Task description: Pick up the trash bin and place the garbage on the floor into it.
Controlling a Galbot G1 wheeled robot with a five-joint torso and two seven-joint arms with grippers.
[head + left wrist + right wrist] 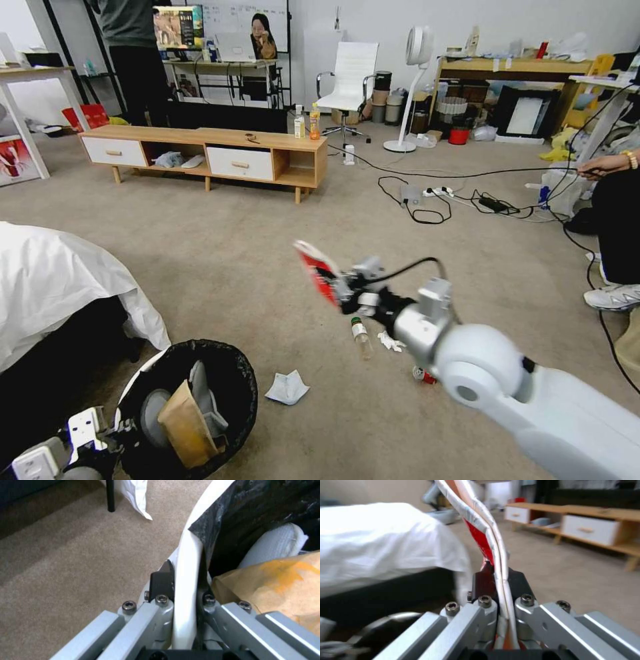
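Observation:
The trash bin [223, 373], white with a black bag over its rim, sits at my lower left, tilted, with a brown cardboard piece [187, 423] inside. My left gripper [123, 437] is shut on its white rim [186, 562]. My right gripper [343, 290] hangs above the floor [220, 267], shut on the red-white snack packet [317, 268], which shows edge-on in the right wrist view [486, 532]. On the carpet below lie a small clear green-capped bottle [361, 337], a white tissue [287, 388], a second tissue [391, 343] and a crushed red can [420, 375] partly behind my right arm.
A bed with a white sheet [53, 280] stands close at the left. A low wooden cabinet [207, 153] runs across the back, with drink bottles [314, 123] on it. Cables and a power strip [433, 195] lie at the right, near a person's shoe [613, 297].

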